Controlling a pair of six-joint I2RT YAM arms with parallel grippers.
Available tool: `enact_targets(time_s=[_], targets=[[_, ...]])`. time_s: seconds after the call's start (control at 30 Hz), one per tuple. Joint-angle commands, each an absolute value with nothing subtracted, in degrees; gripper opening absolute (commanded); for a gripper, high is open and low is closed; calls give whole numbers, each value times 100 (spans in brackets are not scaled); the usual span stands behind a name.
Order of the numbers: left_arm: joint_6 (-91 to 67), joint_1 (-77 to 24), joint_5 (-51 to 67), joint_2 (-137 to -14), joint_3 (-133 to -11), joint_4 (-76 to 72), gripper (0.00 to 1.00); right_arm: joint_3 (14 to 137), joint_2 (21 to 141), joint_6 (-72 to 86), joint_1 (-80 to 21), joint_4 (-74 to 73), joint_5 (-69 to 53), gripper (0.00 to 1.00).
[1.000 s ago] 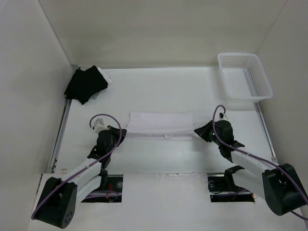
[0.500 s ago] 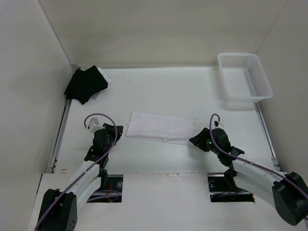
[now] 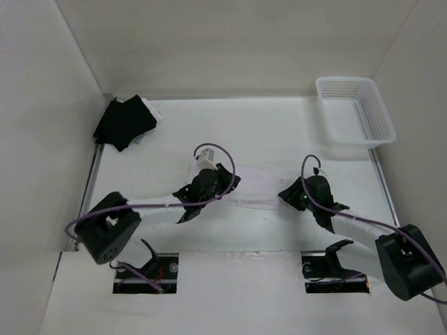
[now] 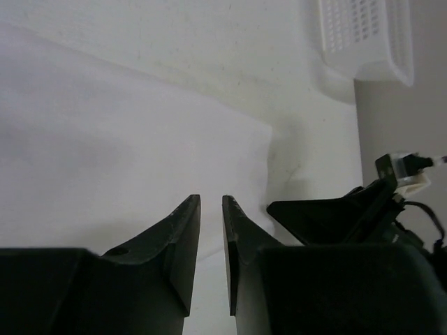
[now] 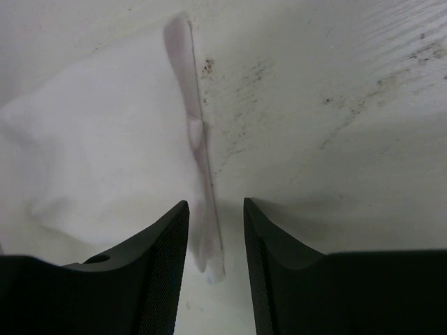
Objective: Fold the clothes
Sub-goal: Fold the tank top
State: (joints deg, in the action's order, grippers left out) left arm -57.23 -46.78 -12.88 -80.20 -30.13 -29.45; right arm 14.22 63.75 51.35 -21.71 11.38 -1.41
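The plain white garment of thin soft fabric [image 3: 260,185] lies flat on the white table [image 3: 279,132]. It is folded into a long strip that runs from left to right, in the middle of the table and a little toward the near side. Both arms are at it, one at each end.

The left gripper [image 3: 229,181] is over the left part of the strip and points to the right along it. In the left wrist view its two black fingers stand only slightly apart, with a narrow gap and nothing between them. The white cloth fills the view below the fingers.

The right gripper [image 3: 284,193] is at the right end of the strip. In the right wrist view its fingers are clearly apart. The right edge of the garment, with a thin hem line, lies on the table below the gap between them. The fingers are not clamped on the cloth.

A white plastic basket with lattice walls [image 3: 355,82] stands in the far right corner of the table, well apart from the garment. A pile of black cloth with a white piece [image 3: 124,123] lies in the far left corner.
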Motion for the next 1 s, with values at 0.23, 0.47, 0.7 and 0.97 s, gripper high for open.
enact_targets(time_s=[0.23, 0.47, 0.7, 0.97], targets=[[-6170, -5031, -949, -9264, -2919, -3814, 15, 1494, 7372, 5572, -1991, 2591, -896, 35], [-6267, -5110, -932, -9088, -2435, -3911, 15, 1494, 8059, 5976, -1938, 3445, -1073, 15], [-6126, -5040, -975, -8457, -2092, -3885, 15, 1319, 7508, 5968, -1947, 3517, -581, 3], [-5889, -3935, -879, -6383, -1811, -2823, 19, 2248, 5951, 4897, -2209, 1251, 253, 3]])
